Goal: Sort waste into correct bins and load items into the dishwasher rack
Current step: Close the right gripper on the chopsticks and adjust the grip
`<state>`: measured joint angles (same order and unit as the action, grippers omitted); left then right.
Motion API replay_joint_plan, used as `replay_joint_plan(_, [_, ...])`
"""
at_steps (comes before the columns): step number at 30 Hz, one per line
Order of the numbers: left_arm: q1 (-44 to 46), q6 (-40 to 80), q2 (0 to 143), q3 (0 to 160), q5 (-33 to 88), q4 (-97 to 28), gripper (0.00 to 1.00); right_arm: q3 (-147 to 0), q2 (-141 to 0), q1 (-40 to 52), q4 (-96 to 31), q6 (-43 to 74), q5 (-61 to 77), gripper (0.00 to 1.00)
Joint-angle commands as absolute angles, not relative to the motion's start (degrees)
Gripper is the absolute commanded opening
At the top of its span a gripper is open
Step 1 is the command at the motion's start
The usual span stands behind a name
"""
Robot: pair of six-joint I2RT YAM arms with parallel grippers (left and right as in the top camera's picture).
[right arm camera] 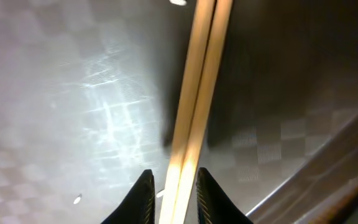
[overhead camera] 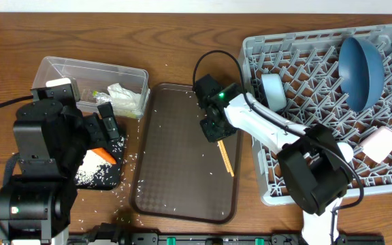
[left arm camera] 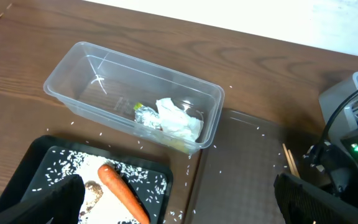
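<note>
My right gripper is low over the brown serving tray, closing on a pair of wooden chopsticks that run out toward the tray's right edge. My left gripper is wide open and empty above the black tray, which holds rice, a carrot piece and a brown lump. The clear tub holds crumpled white paper and a green-yellow wrapper. The grey rack holds the dark blue dish, white bowl and pink cup. The light blue cup is in the rack too.
Loose rice grains are scattered on the wooden table round the black tray and on the serving tray. A black cable loops behind the right arm. The rack stands right of the serving tray, the tub and black tray left of it.
</note>
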<state>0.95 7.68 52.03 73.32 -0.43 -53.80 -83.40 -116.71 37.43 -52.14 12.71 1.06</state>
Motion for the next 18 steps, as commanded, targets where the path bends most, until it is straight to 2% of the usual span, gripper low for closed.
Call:
replay_joint_plan(1, [0.7,8.2,52.0,73.4,-0.9,-54.0,0.98,-83.2,-115.8,38.3,-52.1,12.5,1.5,0.15])
replay_joint_plan(13, [0.7,8.2,52.0,73.4,-0.9,-54.0,0.98,-79.5,-118.2,38.4,-48.5,13.0,2.4,0.14])
replay_joint_plan(16, [0.7,8.2,52.0,73.4,-0.9,-54.0,0.98,-79.5,-118.2,38.4,-48.4,13.0,2.3,0.09])
replay_joint_plan(18, [0.7,8.2,52.0,73.4,-0.9,-54.0,0.98,-79.6,-117.9,38.5,-48.3,12.2,1.9,0.1])
